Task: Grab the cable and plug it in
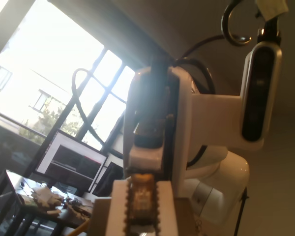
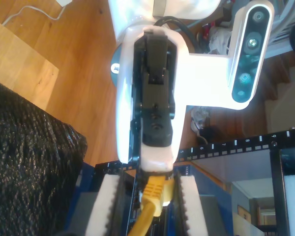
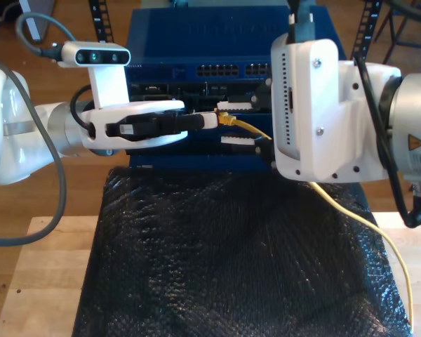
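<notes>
In the exterior view the yellow cable (image 3: 247,127) runs from its plug down past the black wrap toward that view's lower right. My first gripper (image 3: 214,120), on the arm at the exterior view's left, is shut on the plug end. The plug (image 1: 140,196) sits between its white serrated pads. My second gripper (image 3: 235,123), on the big arm at the exterior view's right, faces it. Its white pads (image 3: 233,105) stand open above and below the cable without touching it. In the second wrist view the yellow boot (image 2: 155,189) hangs between my second gripper's fingers (image 2: 104,206), held by my first gripper (image 2: 155,164).
A blue network switch (image 3: 224,70) with rows of ports stands in a rack just behind both grippers. Black bubble wrap (image 3: 231,246) covers the wooden table (image 3: 49,281) below them. Black rack rails (image 2: 246,145) and the wood floor (image 2: 78,49) lie beyond.
</notes>
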